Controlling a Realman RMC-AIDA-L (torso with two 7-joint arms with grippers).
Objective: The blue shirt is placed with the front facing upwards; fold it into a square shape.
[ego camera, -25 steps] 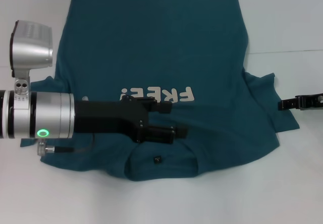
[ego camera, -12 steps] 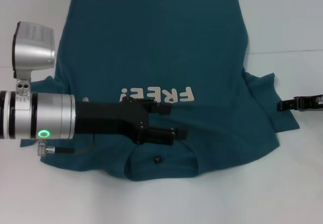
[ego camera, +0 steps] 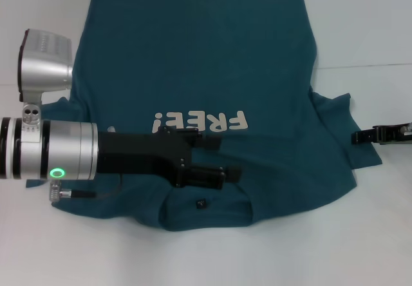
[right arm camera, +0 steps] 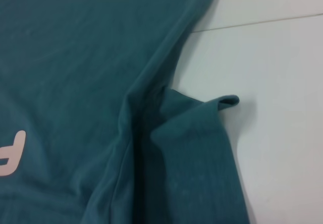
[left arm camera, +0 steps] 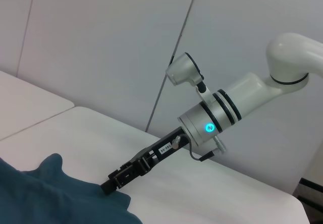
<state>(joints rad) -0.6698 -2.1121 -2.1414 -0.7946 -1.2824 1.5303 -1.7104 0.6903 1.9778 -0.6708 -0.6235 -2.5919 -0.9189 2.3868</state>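
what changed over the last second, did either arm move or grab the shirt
Little changed. The left end effector, stretched over the chest of the large dark teal-blue cotton T-shirt just below its white lettering, held nearly still. The right end effector at the shirt's right sleeve crept a touch inward. No new hold or release shows. The shirt lies as it did.

left gripper (ego camera: 225, 157) held nearly still over blue shirt (ego camera: 193, 60), right gripper (ego camera: 355, 137) crept inward
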